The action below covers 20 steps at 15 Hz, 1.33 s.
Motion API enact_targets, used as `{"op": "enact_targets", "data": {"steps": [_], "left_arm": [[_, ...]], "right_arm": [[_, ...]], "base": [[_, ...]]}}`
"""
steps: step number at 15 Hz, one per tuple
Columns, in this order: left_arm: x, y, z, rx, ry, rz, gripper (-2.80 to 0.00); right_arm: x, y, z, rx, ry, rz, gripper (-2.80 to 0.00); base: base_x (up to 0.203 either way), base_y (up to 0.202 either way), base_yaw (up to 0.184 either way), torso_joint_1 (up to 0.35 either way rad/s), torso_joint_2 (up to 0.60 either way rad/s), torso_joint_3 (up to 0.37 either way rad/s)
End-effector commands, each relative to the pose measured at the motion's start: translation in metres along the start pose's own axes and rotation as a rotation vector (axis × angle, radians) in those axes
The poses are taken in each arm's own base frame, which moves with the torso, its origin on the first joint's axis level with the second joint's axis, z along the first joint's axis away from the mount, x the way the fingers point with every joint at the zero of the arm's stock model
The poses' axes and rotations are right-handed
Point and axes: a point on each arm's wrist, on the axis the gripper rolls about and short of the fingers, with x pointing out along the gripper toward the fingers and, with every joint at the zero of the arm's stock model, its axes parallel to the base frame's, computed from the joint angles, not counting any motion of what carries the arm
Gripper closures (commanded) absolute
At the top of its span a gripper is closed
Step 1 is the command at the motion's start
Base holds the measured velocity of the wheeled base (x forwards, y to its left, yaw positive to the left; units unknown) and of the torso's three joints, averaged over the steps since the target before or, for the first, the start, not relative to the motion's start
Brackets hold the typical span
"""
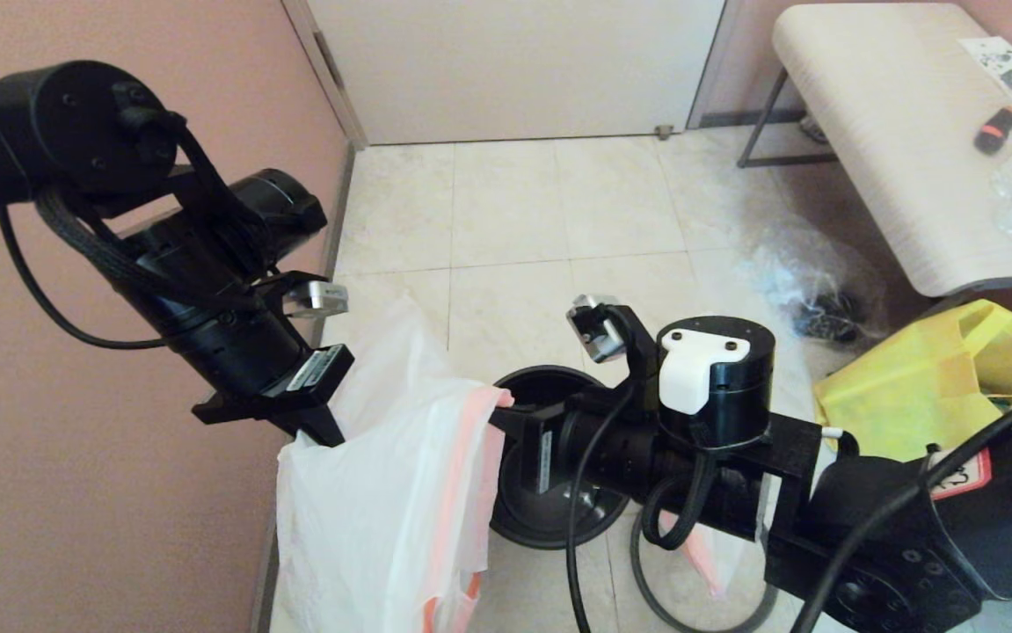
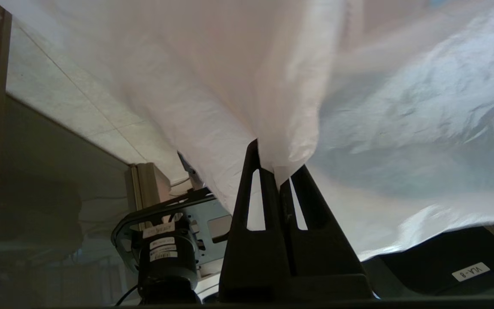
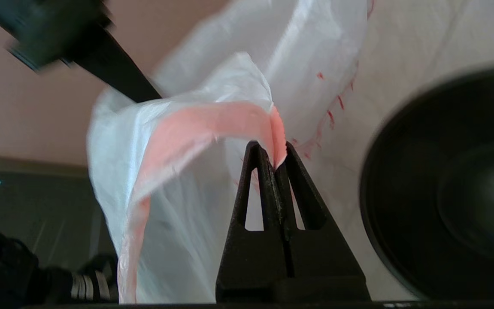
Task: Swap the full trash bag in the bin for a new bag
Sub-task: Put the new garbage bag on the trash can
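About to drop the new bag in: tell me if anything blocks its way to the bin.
Nothing visible does. The white bag hangs between the left gripper and right gripper, both jaws shut on its rim, beside the bin, whose mouth looks bare.

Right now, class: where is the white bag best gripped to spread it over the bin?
Probably at its top hem, from opposite sides: the left gripper pinches the white bag at one edge, the right gripper its pink-banded edge, beside the bin.

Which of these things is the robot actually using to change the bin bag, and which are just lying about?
In use:
- white bag, pinched by both
- left gripper
- right gripper
- black bin

Lying about:
- yellow shopping bag
- clear bag on floor
- bench
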Motion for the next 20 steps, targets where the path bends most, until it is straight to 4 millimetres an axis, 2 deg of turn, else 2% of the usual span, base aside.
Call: {"op": "enact_targets", "data": {"steps": [1, 5, 6, 8, 10, 14, 15, 17, 20], "left_arm": [[-0.001, -0.001, -0.002, 0.000, 0.012, 0.000, 0.00], [0.000, -0.003, -0.005, 0.009, 0.039, 0.004, 0.00], [0.000, -0.003, -0.004, 0.010, 0.040, 0.004, 0.00], [0.001, -0.005, -0.005, 0.021, 0.042, 0.002, 0.00], [0.000, -0.005, -0.007, 0.036, 0.051, 0.002, 0.00], [-0.005, -0.006, -0.010, 0.051, 0.064, -0.025, 0.00], [-0.005, -0.005, -0.010, 0.049, 0.066, -0.024, 0.00], [-0.003, -0.003, -0.009, 0.043, 0.075, -0.019, 0.00], [-0.002, -0.003, -0.008, 0.043, 0.077, -0.019, 0.00]], "right_arm": [[-0.010, 0.002, 0.006, 0.001, -0.016, 0.002, 0.00], [-0.015, 0.002, 0.005, 0.009, 0.088, -0.040, 0.00], [-0.014, 0.002, 0.006, 0.005, 0.085, -0.043, -2.80], [-0.010, 0.003, 0.009, -0.002, 0.075, -0.037, -2.80], [0.001, -0.002, 0.001, -0.020, 0.087, -0.036, -2.80], [0.050, -0.025, -0.033, -0.128, 0.033, -0.020, -2.80], [0.061, -0.026, -0.033, -0.162, -0.001, -0.008, -2.80], [0.075, -0.016, -0.029, -0.196, -0.049, 0.030, -2.80], [0.078, -0.009, -0.020, -0.204, -0.034, 0.029, -2.80]], "base": [[0.000, 0.000, 0.000, 0.000, 0.00, 0.000], [0.000, 0.000, 0.000, 0.000, 0.00, 0.000], [0.000, 0.000, 0.000, 0.000, 0.00, 0.000], [0.000, 0.000, 0.000, 0.000, 0.00, 0.000], [0.000, 0.000, 0.000, 0.000, 0.00, 0.000], [0.000, 0.000, 0.000, 0.000, 0.00, 0.000], [0.000, 0.000, 0.000, 0.000, 0.00, 0.000], [0.000, 0.000, 0.000, 0.000, 0.00, 0.000], [0.000, 0.000, 0.000, 0.000, 0.00, 0.000]]}}
